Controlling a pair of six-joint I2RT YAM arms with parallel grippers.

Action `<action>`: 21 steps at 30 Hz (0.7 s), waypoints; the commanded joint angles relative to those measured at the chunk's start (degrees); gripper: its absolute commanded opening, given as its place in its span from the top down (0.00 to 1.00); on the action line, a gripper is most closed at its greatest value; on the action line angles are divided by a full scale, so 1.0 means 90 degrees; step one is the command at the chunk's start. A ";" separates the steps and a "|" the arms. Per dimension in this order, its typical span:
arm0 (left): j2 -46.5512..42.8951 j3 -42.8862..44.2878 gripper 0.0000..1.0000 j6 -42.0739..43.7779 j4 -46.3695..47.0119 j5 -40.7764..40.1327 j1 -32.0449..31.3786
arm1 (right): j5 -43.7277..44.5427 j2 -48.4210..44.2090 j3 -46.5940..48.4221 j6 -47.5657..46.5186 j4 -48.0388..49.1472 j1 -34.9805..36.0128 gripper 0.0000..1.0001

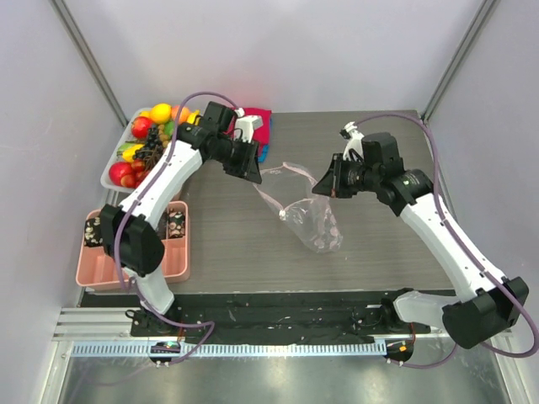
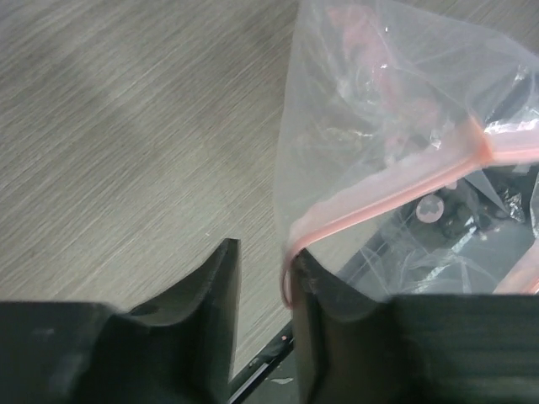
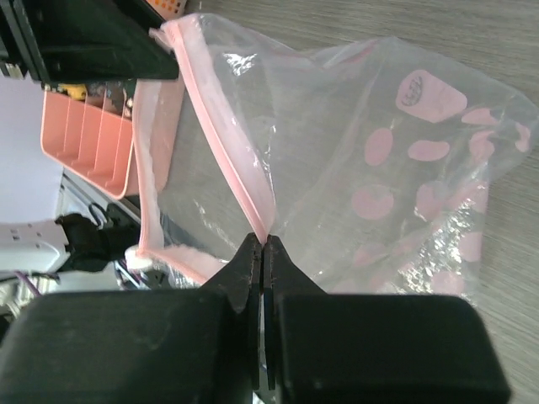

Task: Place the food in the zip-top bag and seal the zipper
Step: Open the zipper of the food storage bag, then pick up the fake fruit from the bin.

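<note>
1. Clear crinkly plastic with pink dots: the zip-top bag [image 1: 312, 223] sits mid-surface between the two arms. Its mouth is up toward the far side and its closed end is toward the near edge.
2. Only the top view shows the food [image 1: 147, 139]. It is glossy red, yellow, orange and dark pieces heaped in a pale tray [image 1: 109, 172] at far left, well apart from the bag. That view also shows the red cloth [image 1: 257, 118] behind the left arm and the pink divided organizer [image 1: 105, 265] at near left.
3. Left wrist view: the left gripper [image 2: 265, 252] has its jaws parted with a clear gap. The end of the zipper [image 2: 396, 181] curls against the inner face of the right-hand finger and is not pinched.
4. Right wrist view: the right gripper [image 3: 264, 244] has its jaws pressed together on the zipper [image 3: 227, 143], nipping the pale-pink strip at its edge.
5. All three views show that the mouth gapes, with two pink strips spread apart.
6. The bag film [image 3: 379, 168] is thin, wrinkled and see-through. The surface [image 2: 126, 126] is grey wood-grain laminate.
7. The zipper runs roughly left-right between the jaws. The bag's long axis slants from the mouth down toward near right.
</note>
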 commanded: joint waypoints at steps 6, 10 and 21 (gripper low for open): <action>-0.0092 0.0150 0.30 -0.0195 0.0397 0.1683 0.0929 | 0.0512 0.0566 -0.0454 0.1310 0.1728 -0.0037 0.99; -0.0854 -0.0183 0.08 -0.0752 0.1402 0.1991 0.1916 | 0.0580 0.0762 -0.0513 0.1427 0.2012 -0.0027 0.99; -0.1110 0.0372 0.05 -0.0375 0.1797 0.0723 0.4486 | 0.0785 0.1035 -0.0503 0.1594 0.2520 -0.0027 0.99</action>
